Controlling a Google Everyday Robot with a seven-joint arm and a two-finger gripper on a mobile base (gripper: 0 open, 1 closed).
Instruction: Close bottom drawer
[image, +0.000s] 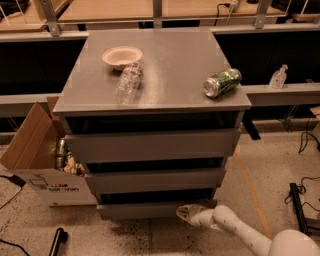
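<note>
Reading the cardboard box (31, 146) at the left of the frame, dark print and a small logo show on its lower front, but the letters are not legible with certainty; cans and other clutter lie inside. The label on the green can (222, 82), lying on its side at the right edge of the grey cabinet (170, 75) top, cannot be read. A pale bowl (122, 56) sits at the upper left of that top, with a clear plastic bottle (128, 83) lying just beside it. A small pump bottle (278, 77) stands on the ledge at the right. The bottom drawer (145, 210) is the lowest of three grey fronts, at lower centre, drawn in close beneath the middle drawer, with a dark gap above it; whether it is fully home cannot be told. The gripper (187, 212) sits against the right end of that front, the white arm (240, 231) running off the lower right corner. Whether the gripper is apart or together cannot be told. A black object (57, 241) at lower left is cut off.
</note>
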